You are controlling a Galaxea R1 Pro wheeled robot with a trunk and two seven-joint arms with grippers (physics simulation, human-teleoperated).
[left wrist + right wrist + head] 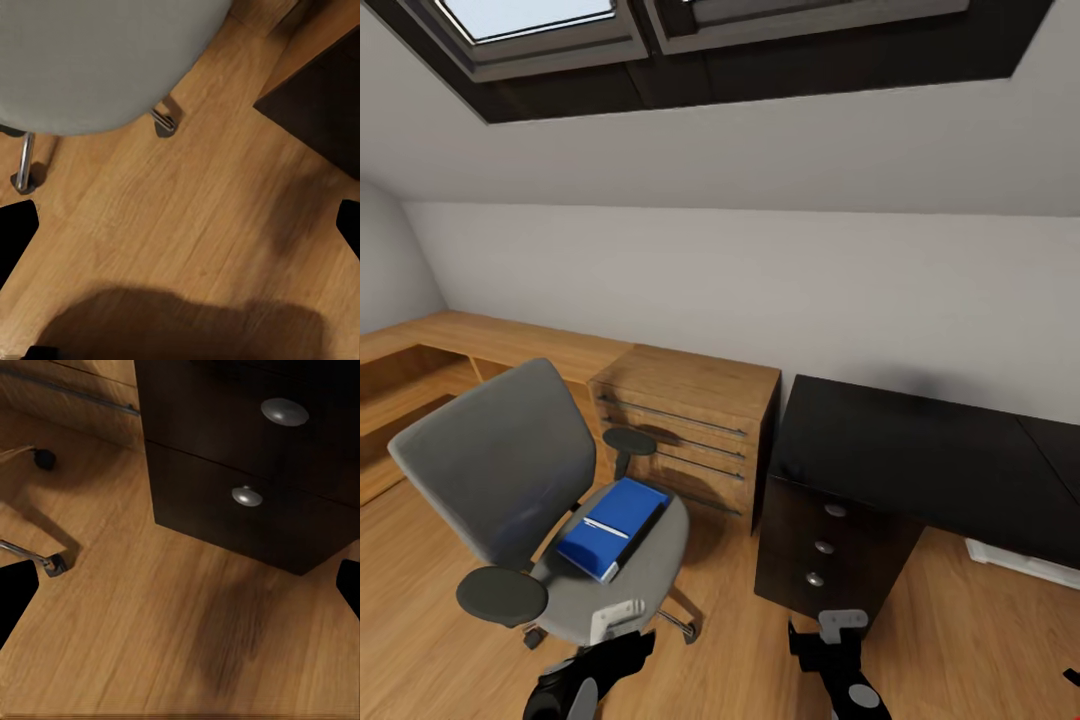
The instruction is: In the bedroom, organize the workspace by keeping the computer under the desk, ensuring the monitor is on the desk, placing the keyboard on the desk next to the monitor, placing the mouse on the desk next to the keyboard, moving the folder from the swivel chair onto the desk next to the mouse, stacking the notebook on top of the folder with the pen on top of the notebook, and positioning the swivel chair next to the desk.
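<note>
The folder (614, 512) lies on the swivel chair (510, 480) seat, at 12 o'clock from the left gripper (615, 622), clear of it. Both grippers, the right gripper (843, 628) included, hang low with fingers spread, holding nothing. The desk (905, 455) stands at 1 o'clock, its 3 knobbed drawers (822, 545) facing the right gripper.

The desk (920, 450) runs out past the head view's right edge. On the swivel chair (510, 480), a thin white item atop the folder (615, 525) is too small to identify; the chair's base shows beneath the seat.
</note>
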